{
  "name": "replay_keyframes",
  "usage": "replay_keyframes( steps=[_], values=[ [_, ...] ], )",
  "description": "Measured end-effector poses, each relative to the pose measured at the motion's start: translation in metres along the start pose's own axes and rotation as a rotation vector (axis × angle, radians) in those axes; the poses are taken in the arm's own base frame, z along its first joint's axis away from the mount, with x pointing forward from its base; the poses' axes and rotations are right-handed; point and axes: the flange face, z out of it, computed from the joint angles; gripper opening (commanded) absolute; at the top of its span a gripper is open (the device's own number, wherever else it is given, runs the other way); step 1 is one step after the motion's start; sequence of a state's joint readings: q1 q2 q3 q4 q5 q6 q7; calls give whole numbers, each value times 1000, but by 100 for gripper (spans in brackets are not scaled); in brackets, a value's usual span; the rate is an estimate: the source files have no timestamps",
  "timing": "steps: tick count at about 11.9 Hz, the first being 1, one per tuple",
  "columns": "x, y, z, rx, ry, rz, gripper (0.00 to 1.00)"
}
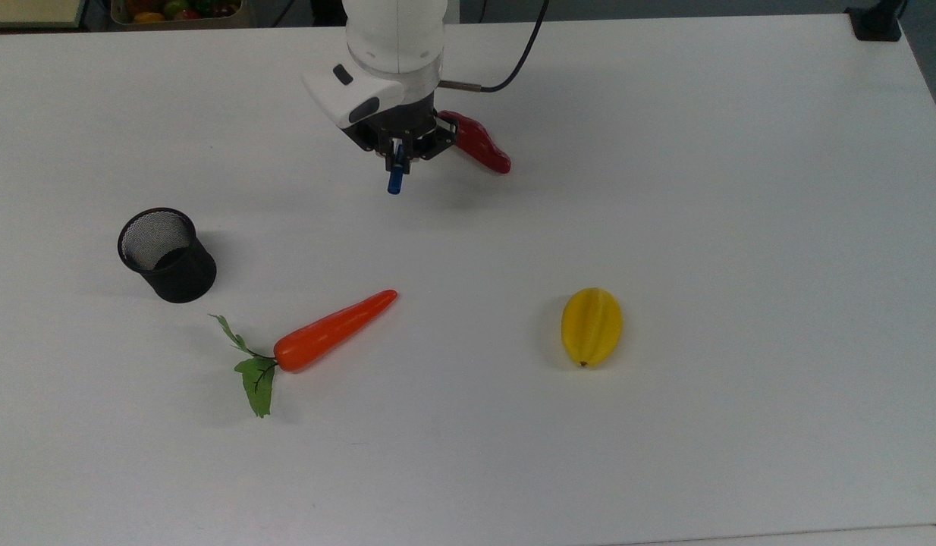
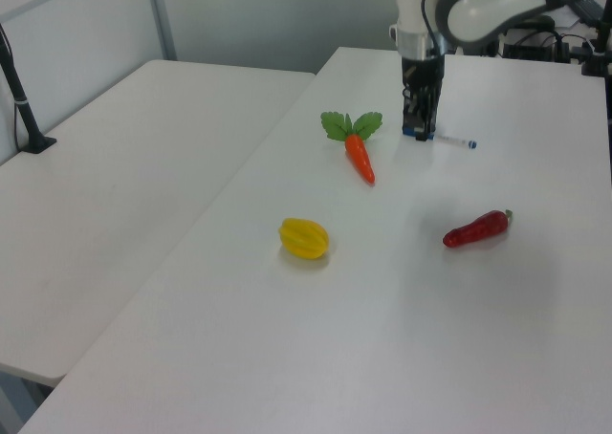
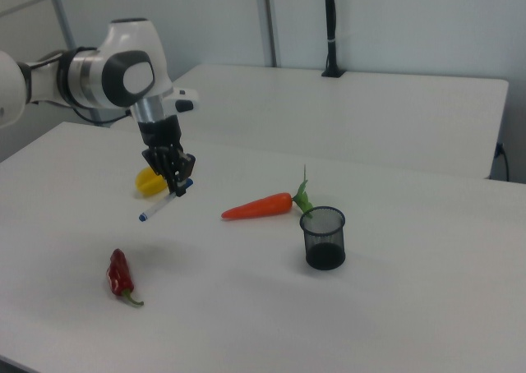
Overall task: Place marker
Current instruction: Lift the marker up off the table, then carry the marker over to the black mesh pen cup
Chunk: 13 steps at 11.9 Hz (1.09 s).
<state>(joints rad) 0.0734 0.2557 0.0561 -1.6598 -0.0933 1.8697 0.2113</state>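
- Landmark: black mesh cup [image 1: 167, 255] on table [image 1: 741, 227]; orange carrot [image 1: 335, 330] lies nearer the top view's camera, just beside the cup
- Gripper [image 1: 397, 159] farther back than the cup, aloft, clenched on marker [image 3: 164, 202] near its blue cap; barrel roughly level, clear of table
- Red chilli [image 1: 479, 145] beyond gripper
- Judged step: carry phase, placing not yet done
- Next: travel over to the cup, tip marker upright, lower in, release

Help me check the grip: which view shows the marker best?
The right view: the marker hangs tilted from the claw, its barrel in full sight. The left view also shows its length. The top view gives mostly the blue end.
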Motion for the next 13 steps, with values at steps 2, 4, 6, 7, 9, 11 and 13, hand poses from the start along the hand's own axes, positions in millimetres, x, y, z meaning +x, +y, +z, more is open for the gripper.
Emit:
replay_keyframes(
  steps=[2,4,6,7,9,11,13],
  values=[
    [-1,7,-21,-5,-13,11,11],
    [1,21,-39,-6,-8,25,11],
    [6,46,-50,-5,7,64,11],
    [8,69,-53,-6,12,86,11],
    [10,118,-54,-16,14,113,12],
    [8,165,-51,-27,9,142,12],
    [10,208,-54,-32,75,185,12]
  ],
)
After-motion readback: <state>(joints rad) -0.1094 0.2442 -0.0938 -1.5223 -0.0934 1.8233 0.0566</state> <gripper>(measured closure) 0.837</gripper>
